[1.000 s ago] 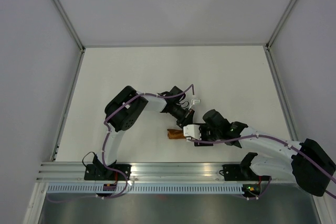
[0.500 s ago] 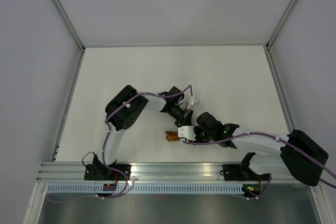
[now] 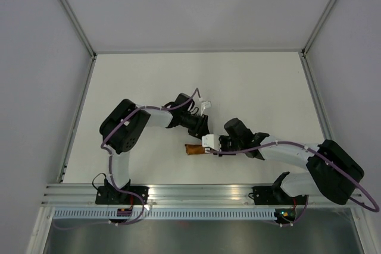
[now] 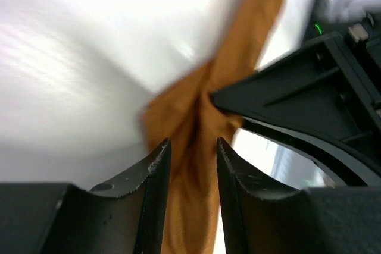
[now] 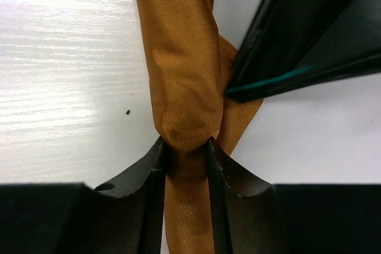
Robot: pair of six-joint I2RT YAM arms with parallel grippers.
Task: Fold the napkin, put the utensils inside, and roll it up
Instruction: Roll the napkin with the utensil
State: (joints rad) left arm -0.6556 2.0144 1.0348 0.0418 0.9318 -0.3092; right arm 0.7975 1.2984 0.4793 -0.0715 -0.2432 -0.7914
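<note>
**Item 1. Rust-orange brown cloth napkin** (image 3: 193, 150). It is gathered into a narrow, rolled bundle and lies on the table. In the top view only its short left end is seen, projecting beyond the right claw's tips. Whether anything is wrapped inside cannot be told.

**Item 2. Black two-finger left claw** (image 3: 201, 130). It is set narrow. In its wrist view the napkin (image 4: 205, 117) passes between the fingers (image 4: 156, 168) and fills the gap, but it is not gripped: the claw is opening and moving away, and the picture is motion-blurred. A thinner strip of cloth runs ahead of the tips, up and to the right. The right claw's black body is seen just right of the tips, touching the cloth.

**Item 3. Black-and-white right claw** (image 3: 204, 148). It is closed tightly on the napkin (image 5: 181, 81), and the roll is pinched to a waist between the fingers (image 5: 153, 168). A thick roll extends straight ahead of the tips, and the left claw's dark finger is seen at the upper right.

**Item 4. Flat white table** (image 3: 149, 84). It carries the napkin, with both claws meeting over it.
</note>
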